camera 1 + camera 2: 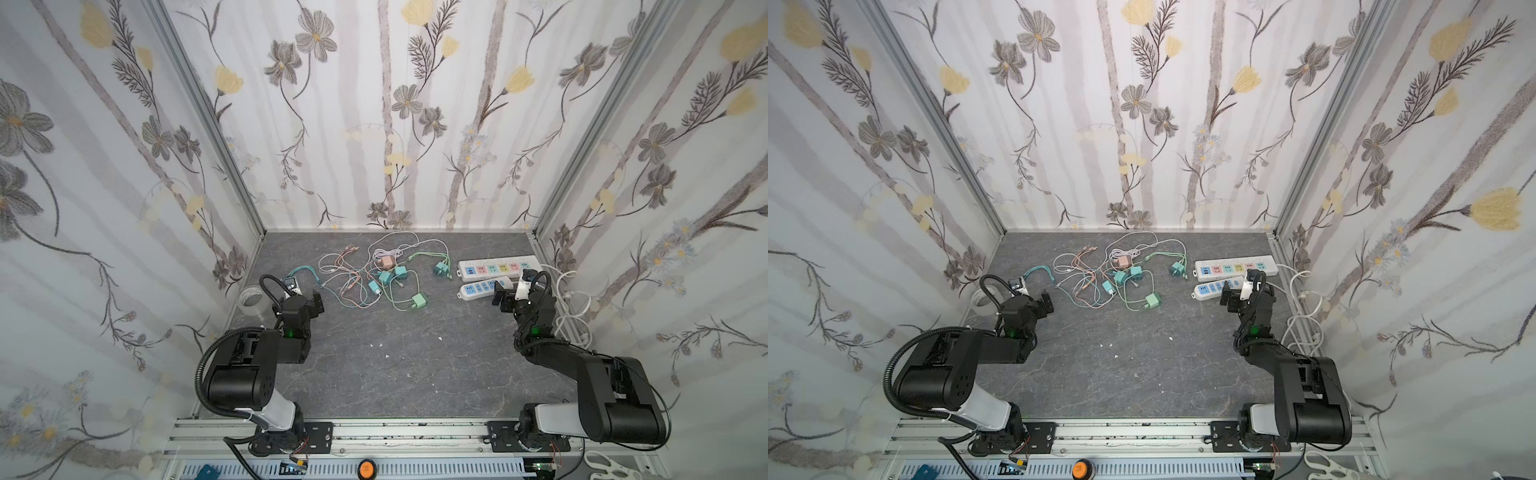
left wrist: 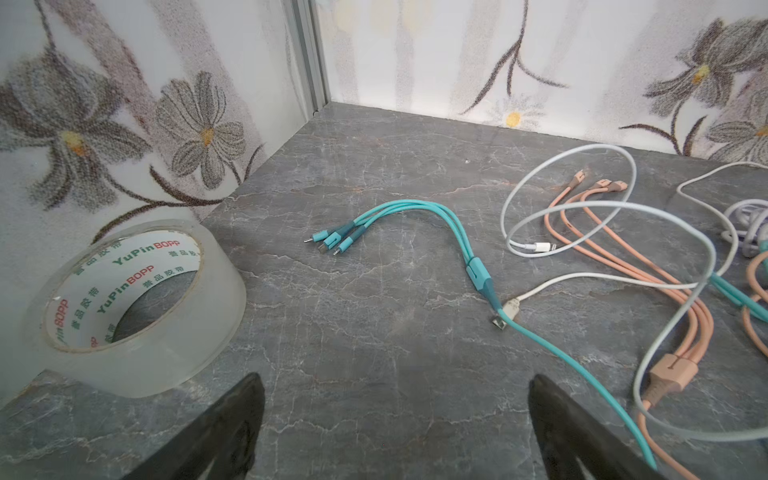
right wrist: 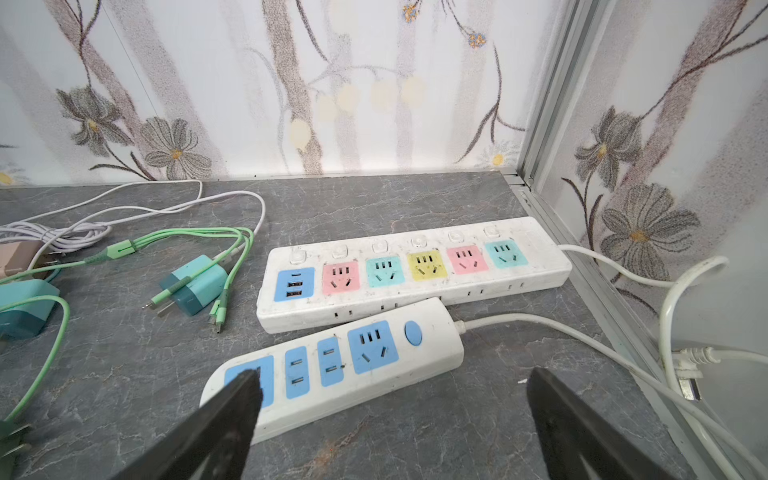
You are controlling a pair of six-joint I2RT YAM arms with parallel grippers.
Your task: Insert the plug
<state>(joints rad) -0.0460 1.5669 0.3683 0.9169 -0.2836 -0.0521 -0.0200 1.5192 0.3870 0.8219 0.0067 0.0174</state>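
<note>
Several charger plugs lie loose among tangled cables mid-table: a green plug (image 1: pixel 419 300) nearest the front, a teal plug (image 1: pixel 440 269) (image 3: pixel 195 284) beside the strips, and a pink one (image 1: pixel 386 262) at the back. A long white power strip (image 1: pixel 496 266) (image 3: pixel 415 270) with coloured sockets lies at the right. A short blue-socket strip (image 1: pixel 482 287) (image 3: pixel 340 365) lies in front of it. My right gripper (image 1: pixel 509 297) (image 3: pixel 392 374) hangs open over the short strip's near end, holding nothing. At the left, my left gripper (image 1: pixel 305 299) (image 2: pixel 395 379) is open over bare table.
A roll of clear tape (image 1: pixel 251 297) (image 2: pixel 137 307) stands by the left wall, close to my left gripper. A teal three-headed cable (image 2: pixel 415 208) and pink and white cables lie ahead of it. The strips' white cords (image 1: pixel 573 299) pile along the right wall.
</note>
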